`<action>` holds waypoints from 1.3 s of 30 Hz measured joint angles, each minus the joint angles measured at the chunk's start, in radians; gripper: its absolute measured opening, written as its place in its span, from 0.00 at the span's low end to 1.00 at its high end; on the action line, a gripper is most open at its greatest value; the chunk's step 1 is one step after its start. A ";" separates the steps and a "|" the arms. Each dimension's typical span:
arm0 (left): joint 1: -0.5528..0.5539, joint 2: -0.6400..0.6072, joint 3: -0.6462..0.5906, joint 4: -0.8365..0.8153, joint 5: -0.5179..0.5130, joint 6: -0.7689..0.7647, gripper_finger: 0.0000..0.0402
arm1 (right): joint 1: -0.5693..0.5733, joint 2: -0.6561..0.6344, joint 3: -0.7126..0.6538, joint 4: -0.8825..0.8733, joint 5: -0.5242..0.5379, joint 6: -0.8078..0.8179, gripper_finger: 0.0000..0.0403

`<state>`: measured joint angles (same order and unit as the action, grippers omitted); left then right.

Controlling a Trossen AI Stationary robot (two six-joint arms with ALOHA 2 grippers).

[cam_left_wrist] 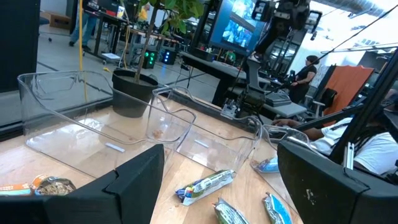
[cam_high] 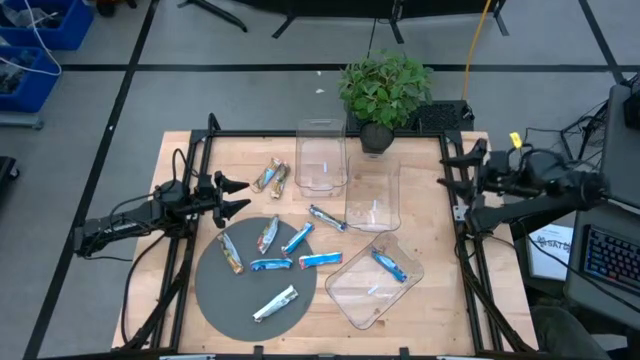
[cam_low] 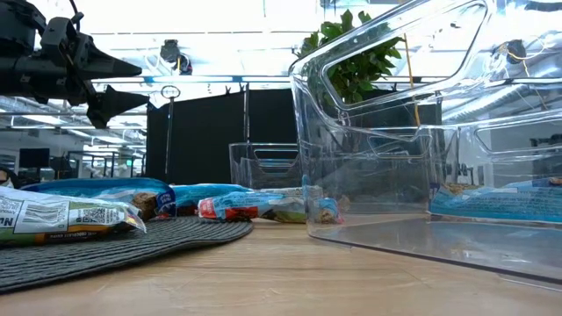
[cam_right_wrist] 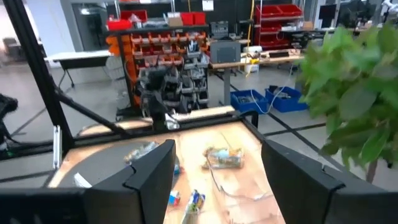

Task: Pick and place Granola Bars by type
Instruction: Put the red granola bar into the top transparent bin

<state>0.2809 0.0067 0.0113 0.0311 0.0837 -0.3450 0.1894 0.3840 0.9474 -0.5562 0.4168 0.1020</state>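
Observation:
Several granola bars lie flat on the round grey mat [cam_high: 215,290]: a tan one [cam_high: 231,253], blue ones [cam_high: 297,238] [cam_high: 271,264] [cam_high: 320,260] and a silvery-white one [cam_high: 275,303]. Two tan bars [cam_high: 270,177] and a blue-and-silver bar [cam_high: 327,218] rest on the bare wood. One blue bar [cam_high: 390,265] lies inside the near clear bin [cam_high: 350,300]. My left gripper [cam_high: 248,195] [cam_low: 145,83] [cam_left_wrist: 221,155] hovers open above the table beyond the mat's far left rim. My right gripper [cam_high: 442,170] [cam_right_wrist: 217,155] hangs open over the table's right edge, away from the bars.
Two more clear bins [cam_high: 321,155] [cam_high: 372,195] stand at the table's far middle, holding no bars that I can see. A potted plant [cam_high: 385,90] sits at the far edge behind them. Black frame rails [cam_high: 465,250] run along the table's left and right sides.

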 joint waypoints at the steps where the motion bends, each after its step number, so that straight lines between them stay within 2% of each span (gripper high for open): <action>1: 0.000 0.000 0.000 0.000 0.000 0.000 0.77 | 0.000 -0.011 -0.022 0.010 0.001 0.001 0.57; 8: 0.000 0.000 0.000 0.000 0.000 0.000 0.77 | 0.000 -0.112 -0.183 0.090 -0.004 0.044 0.56; 13: 0.000 0.000 0.000 0.000 0.000 0.000 0.77 | 0.001 -0.186 -0.302 0.181 -0.084 0.046 0.57; 21: 0.000 0.000 0.000 0.000 0.000 0.000 0.77 | 0.000 -0.301 -0.455 0.210 -0.069 0.066 0.57; 28: 0.000 0.000 0.000 0.000 0.000 0.000 0.77 | 0.000 -0.383 -0.542 0.215 -0.026 0.076 0.57; 39: 0.000 0.000 0.000 0.001 0.000 0.000 0.77 | 0.000 -0.382 -0.606 0.253 0.001 0.074 0.57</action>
<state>0.2810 0.0067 0.0113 0.0319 0.0841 -0.3447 0.1894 0.0025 0.3412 -0.3037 0.4177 0.1761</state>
